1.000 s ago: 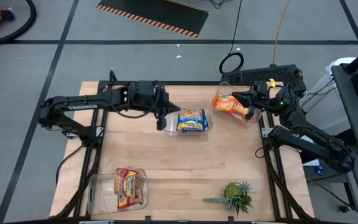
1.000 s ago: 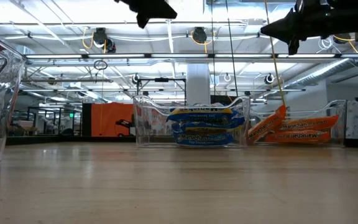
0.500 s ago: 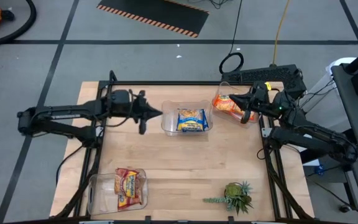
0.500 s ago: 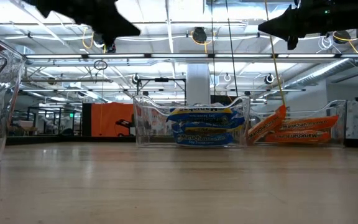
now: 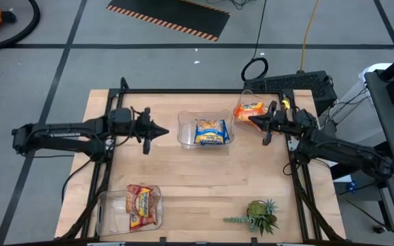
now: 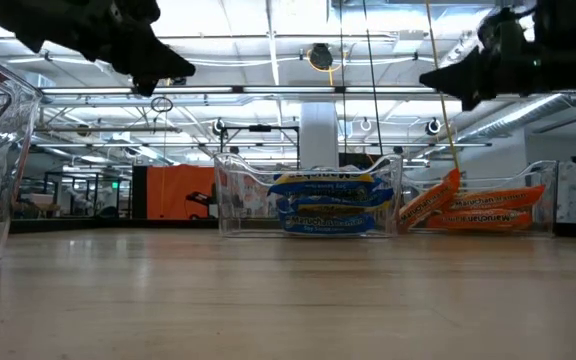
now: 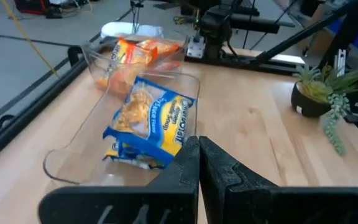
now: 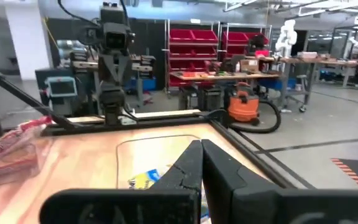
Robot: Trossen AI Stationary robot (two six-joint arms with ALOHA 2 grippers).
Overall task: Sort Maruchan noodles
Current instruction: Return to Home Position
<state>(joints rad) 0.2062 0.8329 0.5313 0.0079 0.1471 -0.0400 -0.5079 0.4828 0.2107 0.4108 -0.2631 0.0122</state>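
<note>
The Maruchan noodles lie in three clear bins. Blue-and-yellow packets [image 5: 211,132] [image 7: 148,118] fill the middle bin. Orange packets [image 5: 250,109] [image 6: 480,210] are in the far right bin, one leaning on its wall. Red-brown packets [image 5: 141,205] sit in the near left bin. My left gripper [image 5: 161,130] [image 7: 199,155] hovers shut, left of the middle bin. My right gripper [image 5: 252,119] [image 8: 201,162] hovers shut at the orange bin's near edge, holding nothing.
A small green spiky plant [image 5: 259,215] [image 7: 321,93] stands near the table's near right corner. Bare wood [image 5: 204,178] lies between the bins. A black frame rail [image 5: 183,91] runs along the far edge, and cables lie on the floor beyond it.
My left gripper has drawn back from the middle bin toward the table's left edge and come lower. My right gripper has shifted from above the orange bin slightly toward the near edge and down. The packets have stayed where they were.
</note>
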